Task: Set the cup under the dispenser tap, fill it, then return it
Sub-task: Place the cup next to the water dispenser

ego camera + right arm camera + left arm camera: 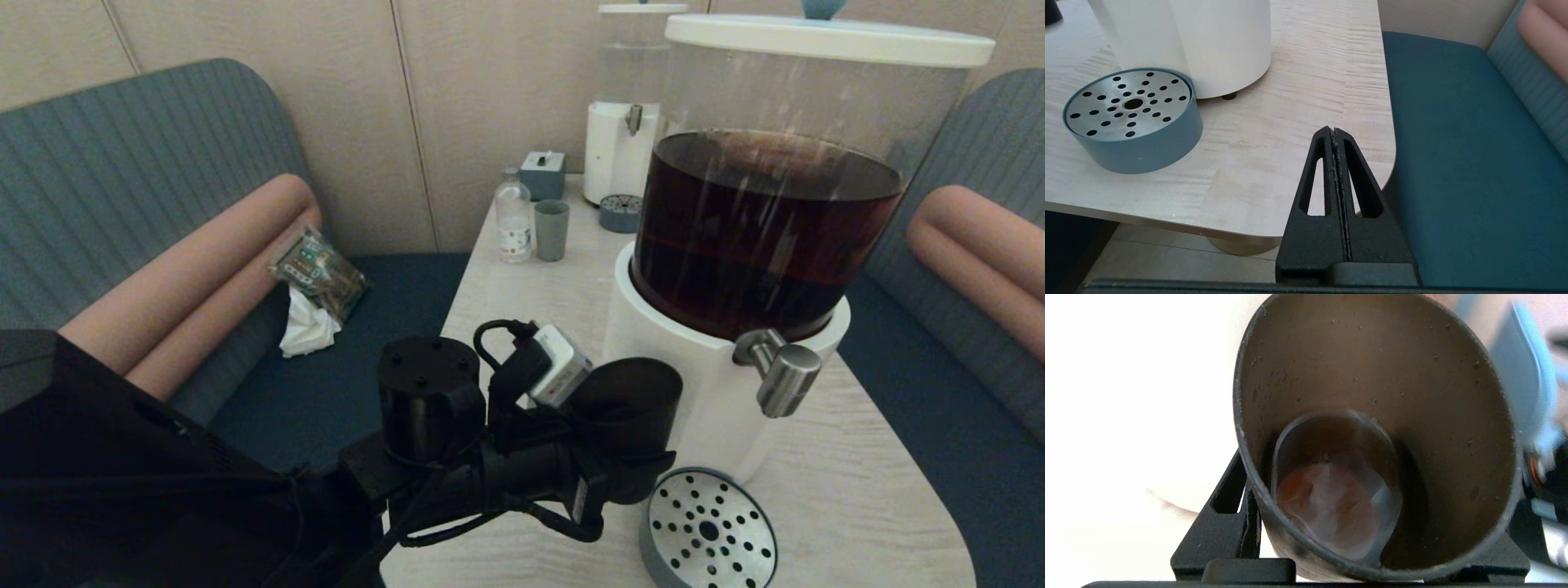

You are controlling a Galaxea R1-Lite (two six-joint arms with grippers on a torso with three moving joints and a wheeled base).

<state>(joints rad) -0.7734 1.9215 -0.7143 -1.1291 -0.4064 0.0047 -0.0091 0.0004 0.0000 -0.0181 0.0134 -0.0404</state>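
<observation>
My left gripper (624,469) is shut on the black cup (633,408), holding it above the table just left of the big dispenser's white base (702,392). In the left wrist view the cup (1372,396) fills the picture, with a shallow pool of brown liquid (1331,506) at its bottom. The brushed-steel dispenser tap (780,371) sticks out to the cup's right, slightly higher than its rim. A round perforated drip tray (709,531) lies below the tap. My right gripper (1334,131) is shut and empty, off the table's near right corner.
The tank of dark liquid (767,212) towers over the table (857,490). At the far end stand a smaller clear dispenser (624,106), a grey-green cup (551,230), a bottle (513,216) and a small box (543,174). Blue benches (1453,143) flank both sides.
</observation>
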